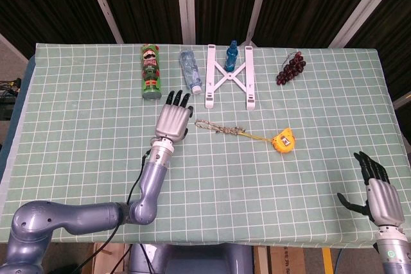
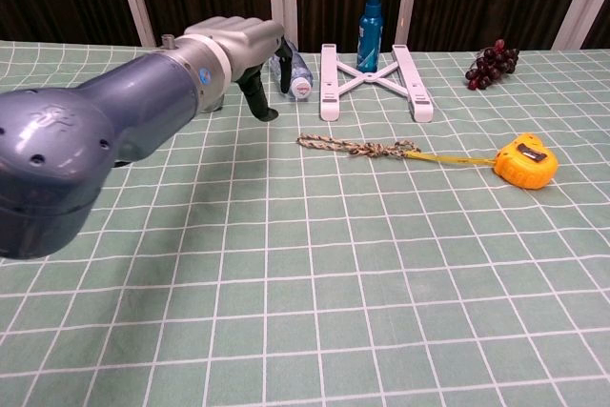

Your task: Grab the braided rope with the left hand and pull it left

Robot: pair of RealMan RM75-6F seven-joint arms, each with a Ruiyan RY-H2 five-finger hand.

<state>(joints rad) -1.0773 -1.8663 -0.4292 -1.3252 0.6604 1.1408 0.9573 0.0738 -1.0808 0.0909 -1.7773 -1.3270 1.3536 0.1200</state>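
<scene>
The braided rope point(image 1: 220, 128) point(image 2: 355, 147) lies on the green checked cloth, running from its left end toward the yellow tape measure point(image 1: 283, 140) point(image 2: 524, 159). My left hand point(image 1: 173, 120) point(image 2: 246, 46) hovers just left of the rope's left end with its fingers apart and pointing away from me, holding nothing. My right hand point(image 1: 379, 192) sits open near the table's front right corner, far from the rope; the chest view does not show it.
Along the back are a green snack can point(image 1: 150, 72), a clear bottle point(image 1: 191, 70) point(image 2: 290, 68), a white folding stand point(image 1: 230, 76) point(image 2: 373, 79), a blue spray bottle point(image 1: 231, 54) point(image 2: 370, 16) and dark grapes point(image 1: 290, 68) point(image 2: 490, 63). My left forearm point(image 2: 86, 159) fills the chest view's left.
</scene>
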